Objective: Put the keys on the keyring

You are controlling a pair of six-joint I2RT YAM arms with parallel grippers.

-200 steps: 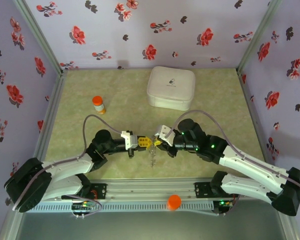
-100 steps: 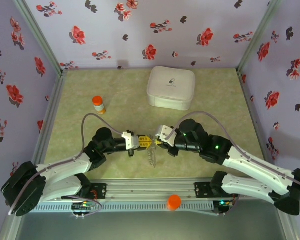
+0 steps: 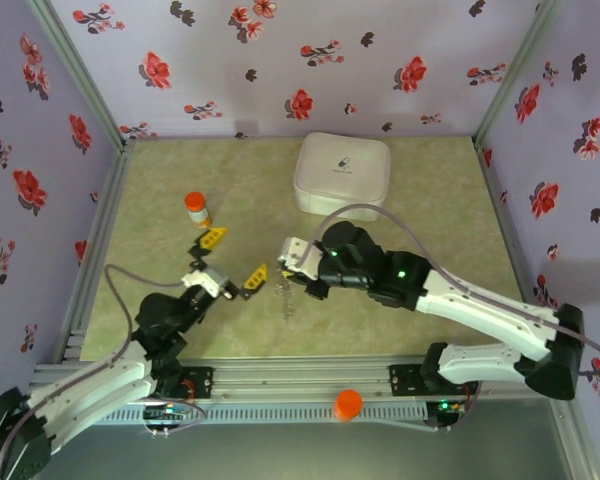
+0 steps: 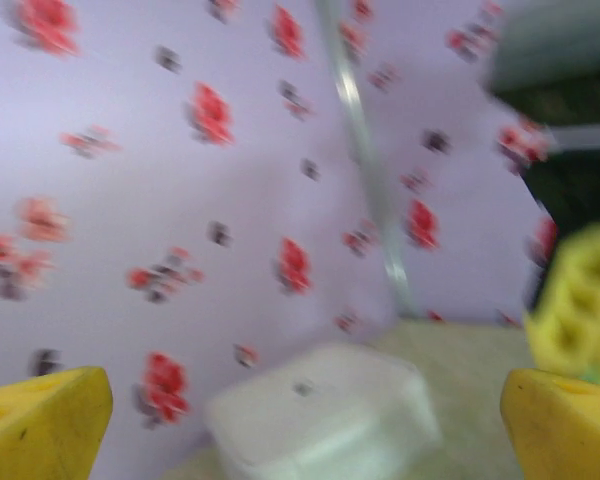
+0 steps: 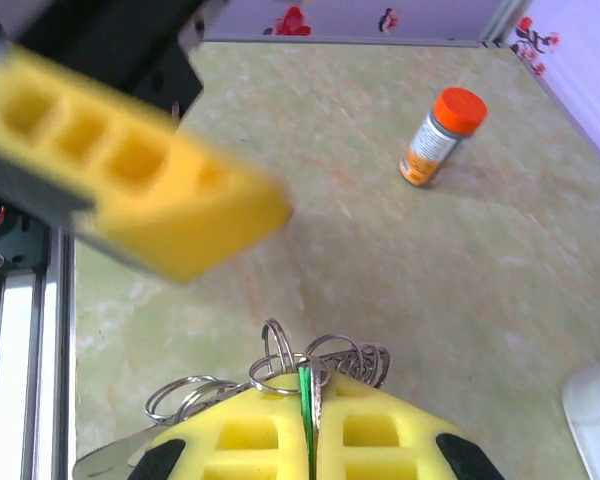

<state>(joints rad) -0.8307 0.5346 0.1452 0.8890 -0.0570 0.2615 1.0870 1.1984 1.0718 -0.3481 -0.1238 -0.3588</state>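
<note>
From above, the left fingers (image 3: 212, 238) stand spread wide with nothing between them, over the left part of the desk (image 3: 450, 215) and just below the orange-capped bottle (image 3: 197, 209). The right fingers (image 3: 284, 268) are close by on their right, clenched on the keyring (image 3: 284, 294), which hangs below them as a small silvery-grey cluster. The keys cannot be made out here. A white box (image 3: 342, 175) lies behind the right arm, and a loose orange cap (image 3: 348, 404) rests on the front rail.

The left wrist view is badly blurred. The left fingers (image 4: 40, 425) sit in the two bottom corners, far apart and released. Past them are the white box (image 4: 320, 415), the flowered wall (image 4: 180, 150) and, at the right edge, a yellow pad on the right arm.

In the right wrist view, the right fingers (image 5: 260, 440) press together on the keyring (image 5: 280, 365), and its silvery rings fan out above the tips. A thin green edge of a key (image 5: 305, 392) shows in the seam. One blurred left finger (image 5: 130, 170) crosses the upper left, apart from the rings. The bottle (image 5: 440, 135) stands upright beyond.
</note>
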